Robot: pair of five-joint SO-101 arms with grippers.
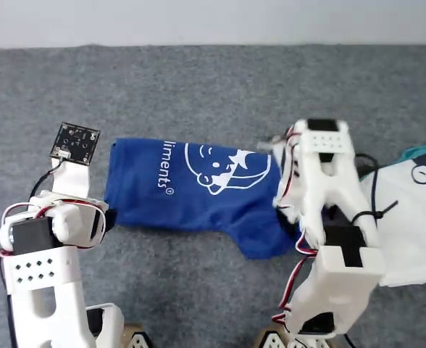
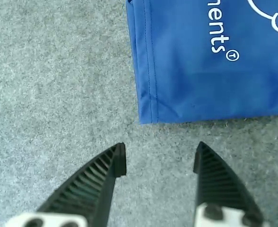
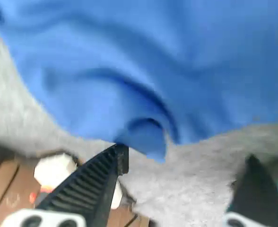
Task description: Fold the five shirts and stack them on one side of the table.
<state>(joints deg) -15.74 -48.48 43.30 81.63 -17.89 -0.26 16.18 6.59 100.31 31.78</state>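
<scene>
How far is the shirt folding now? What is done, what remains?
Done: folded shirts stacked at the right. In hand: the blue shirt lies partly folded; open left pincer by its hem corner, open right pincer at another edge. Left: finishing the blue shirt's fold, then stacking it.

We see a bench (image 1: 198,80) covered in grey, carpet-like fabric. A blue shirt (image 1: 191,196) with white print lies flat near its middle, and a white shirt (image 1: 416,217) lies toward its right side.
</scene>
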